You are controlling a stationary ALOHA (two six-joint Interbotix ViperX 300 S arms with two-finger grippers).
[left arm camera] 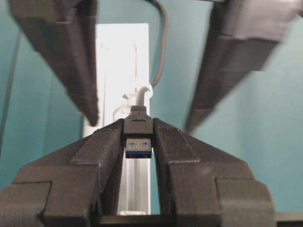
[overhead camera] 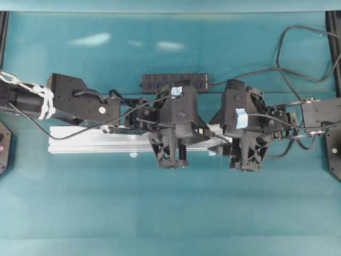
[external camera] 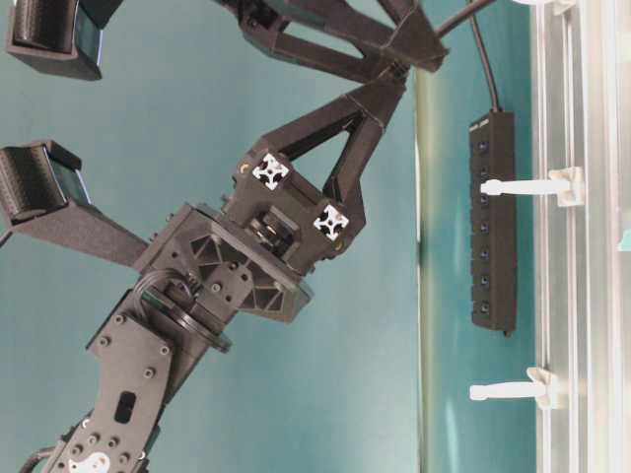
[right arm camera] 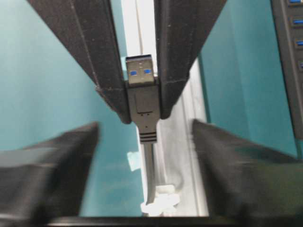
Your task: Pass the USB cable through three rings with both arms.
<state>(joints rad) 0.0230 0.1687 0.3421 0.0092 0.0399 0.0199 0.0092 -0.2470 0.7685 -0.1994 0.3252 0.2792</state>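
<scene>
In the left wrist view my left gripper (left arm camera: 138, 124) is shut on the USB cable's dark plug (left arm camera: 138, 137), whose blue-tongued end faces the camera. Behind the plug the cable (left arm camera: 162, 47) runs back through a whitish ring (left arm camera: 137, 97) on the silver rail (left arm camera: 123, 56). In the right wrist view the plug (right arm camera: 141, 90) sits pinched between the left fingers (right arm camera: 90, 52). My right gripper (right arm camera: 146, 125) stands open, its blurred fingers wide on either side of the cable (right arm camera: 149, 175) without touching it. Below it the cable enters a ring (right arm camera: 163, 198). Two more rings (external camera: 527, 185) (external camera: 513, 391) stand on the rail.
The black multi-port hub (overhead camera: 176, 81) lies behind the rail (overhead camera: 90, 141), its own cable looping off to the back right. A pale tape tab (right arm camera: 133, 161) sticks to the teal table beside the rail. Both arms crowd over the rail's middle and right end.
</scene>
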